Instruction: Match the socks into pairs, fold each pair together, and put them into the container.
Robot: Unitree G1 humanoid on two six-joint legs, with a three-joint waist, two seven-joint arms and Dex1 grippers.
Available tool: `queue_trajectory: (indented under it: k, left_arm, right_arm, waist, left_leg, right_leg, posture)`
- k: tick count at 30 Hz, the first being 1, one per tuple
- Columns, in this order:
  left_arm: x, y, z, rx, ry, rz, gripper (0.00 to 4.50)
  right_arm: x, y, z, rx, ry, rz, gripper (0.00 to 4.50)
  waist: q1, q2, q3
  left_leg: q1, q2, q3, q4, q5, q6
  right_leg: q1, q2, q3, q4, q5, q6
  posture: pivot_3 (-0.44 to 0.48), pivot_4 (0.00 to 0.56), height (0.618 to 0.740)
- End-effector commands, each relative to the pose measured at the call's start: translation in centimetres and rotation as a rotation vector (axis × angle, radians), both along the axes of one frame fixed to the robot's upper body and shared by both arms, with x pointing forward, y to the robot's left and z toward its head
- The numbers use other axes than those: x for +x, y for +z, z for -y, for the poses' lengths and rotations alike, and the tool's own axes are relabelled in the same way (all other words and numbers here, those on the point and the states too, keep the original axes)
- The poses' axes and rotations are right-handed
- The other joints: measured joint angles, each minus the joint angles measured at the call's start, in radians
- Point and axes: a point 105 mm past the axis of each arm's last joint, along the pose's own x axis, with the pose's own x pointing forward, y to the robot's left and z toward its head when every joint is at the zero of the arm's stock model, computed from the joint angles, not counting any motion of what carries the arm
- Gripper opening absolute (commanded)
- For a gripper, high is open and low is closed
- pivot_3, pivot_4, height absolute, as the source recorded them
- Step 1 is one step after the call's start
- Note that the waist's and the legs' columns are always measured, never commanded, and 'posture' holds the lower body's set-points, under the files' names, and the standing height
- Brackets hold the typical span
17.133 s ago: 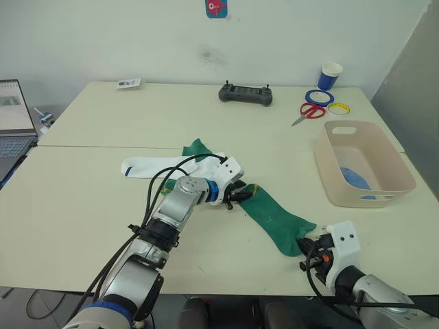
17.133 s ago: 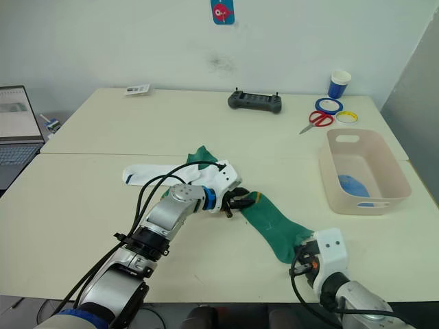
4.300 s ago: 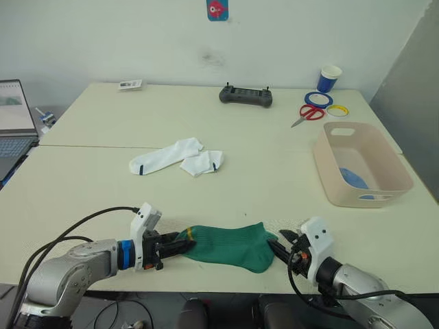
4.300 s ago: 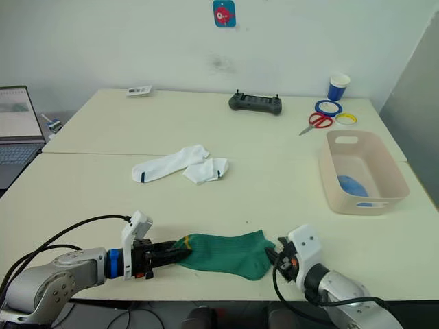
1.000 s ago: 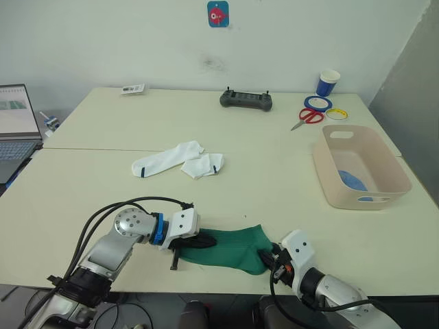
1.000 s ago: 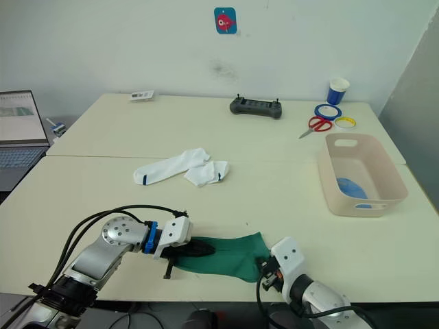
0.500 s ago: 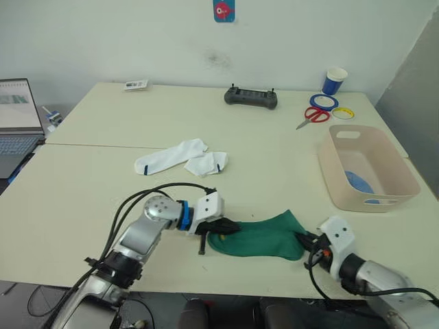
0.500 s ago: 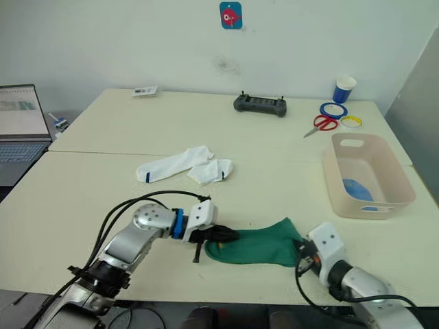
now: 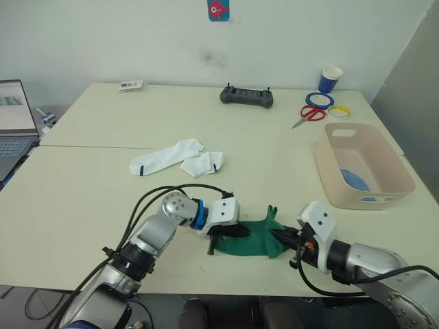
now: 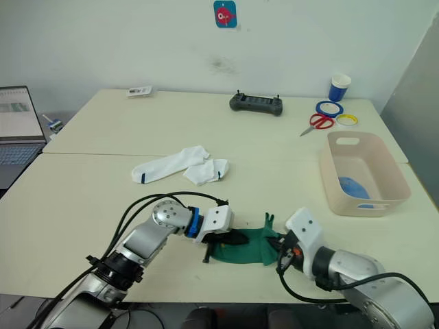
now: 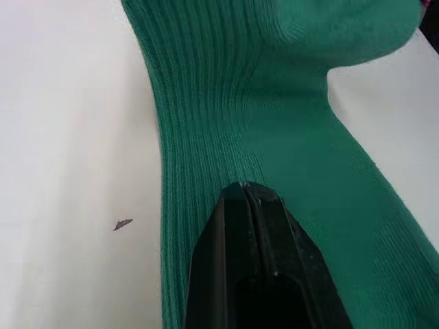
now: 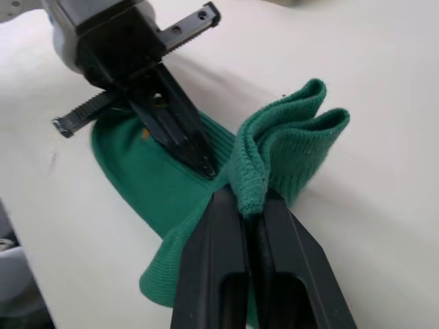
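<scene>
At the far left we see a laptop (image 9: 12, 123) off the table's (image 9: 82, 199) edge; its screen text is too small for us to read. A small card (image 9: 129, 84) lies at the far side of the table, its print also unreadable. Nearer, two white socks (image 9: 177, 158) with small navy marks lie touching each other.

Toward the near edge, our left gripper (image 10: 236, 239) has its fingers pressed together flat on the green socks (image 10: 250, 247), pinning the ribbed knit to the tabletop. The green socks lie mostly flat and smooth, with one cuff end standing up. Our right gripper (image 12: 252, 205) pinches that raised fold, the fabric squeezed between its two fingers.

On the wall above hangs a blue sticker (image 9: 218, 9) with a red figure; we read no words on it. A black controller (image 9: 246, 95) sits at the far side. Farther right are red scissors (image 9: 309, 112), tape rings (image 9: 319, 98) and a blue-and-white paper cup (image 9: 330, 77). The container (image 9: 336, 185) stands at the right, well apart from the green socks, with light blue socks (image 9: 356, 177) inside.
</scene>
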Motion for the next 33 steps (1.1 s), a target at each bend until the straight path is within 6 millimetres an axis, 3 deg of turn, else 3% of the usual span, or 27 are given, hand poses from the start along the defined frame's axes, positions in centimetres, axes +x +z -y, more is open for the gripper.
queue_trajectory:
  k: [1, 9, 19, 22, 31, 33]
  left_arm:
    - [-0.4, 2.2, -0.9, -0.020, -0.020, 0.021, 0.00]
    - [-0.5, 0.2, -2.2, 0.037, 0.025, 0.011, 0.00]
    - [-0.2, 0.1, -2.8, 0.039, 0.053, 0.034, 0.00]
    - [-0.1, 0.1, -2.9, 0.038, 0.058, 0.037, 0.00]
    - [0.9, 1.8, -4.7, -0.035, 0.214, 0.019, 0.00]
    - [0.9, 2.8, -5.6, -0.075, 0.258, 0.007, 0.00]
  right_arm:
    - [-0.1, 0.1, -1.2, 0.028, 0.041, -0.041, 0.02]
    - [1.1, 0.2, -3.9, 0.106, 0.082, -0.135, 0.02]
    - [2.2, -1.3, -5.8, 0.095, 0.076, -0.199, 0.02]
    - [2.5, -0.6, -5.7, 0.111, 0.063, -0.178, 0.74]
    - [1.1, 3.4, -4.2, 0.149, 0.152, -0.129, 3.77]
    - [1.4, 3.6, -3.4, 0.136, 0.130, -0.094, 3.77]
  waist:
    - [0.001, 0.000, 0.000]
    - [0.002, 0.000, 0.000]
    - [0.002, 0.001, 0.000]
    - [0.001, 0.001, 0.000]
    - [0.000, 0.001, 0.000]
    - [0.000, 0.001, 0.000]
  left_leg:
    - [-0.001, 0.000, 0.000, 0.000, 0.000, 0.000]
    - [-0.004, 0.000, 0.000, 0.000, 0.000, 0.000]
    - [-0.004, 0.000, 0.000, 0.000, 0.000, 0.000]
    - [-0.004, 0.000, 0.000, 0.000, 0.000, 0.000]
    - [-0.003, 0.001, 0.000, 0.000, 0.000, 0.000]
    - [-0.004, 0.001, 0.000, 0.000, 0.000, 0.000]
  right_leg:
    - [-0.001, 0.000, 0.000, 0.000, 0.000, 0.000]
    - [-0.005, 0.000, 0.000, 0.001, 0.000, 0.000]
    - [-0.005, 0.000, 0.000, 0.001, 0.000, 0.000]
    - [-0.005, 0.000, 0.000, 0.002, 0.000, 0.000]
    - [-0.005, 0.001, 0.000, 0.002, 0.000, 0.000]
    - [-0.005, 0.001, 0.000, 0.002, 0.000, 0.000]
  posture:
    - [0.000, 0.150, 0.740]
    - [0.000, 0.150, 0.740]
    - [0.000, 0.150, 0.740]
    - [0.000, 0.150, 0.740]
    - [0.000, 0.150, 0.740]
    - [0.000, 0.150, 0.740]
